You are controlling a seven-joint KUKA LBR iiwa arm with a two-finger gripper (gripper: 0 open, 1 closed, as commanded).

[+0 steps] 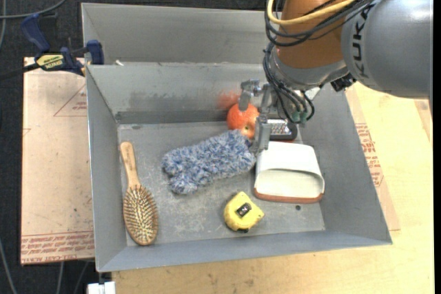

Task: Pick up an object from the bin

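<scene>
In the bin [103, 169], a hairbrush [138, 206] lies along the left wall, its handle toward the back. A woolly mitt [207, 160] sprawls across the middle of the floor. Behind the mitt's right end, near the back wall, sits a ball [238, 119]. A tape measure [242, 211] lies in front of the mitt, and a shallow tray [289, 179] lies just beside it on the right. The gripper [265, 129] hangs at the mitt's right end, between ball and tray.

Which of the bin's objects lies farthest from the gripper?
The wooden hairbrush, at the left of the bin; the gripper hangs far across, beside the round orange thing.
</scene>
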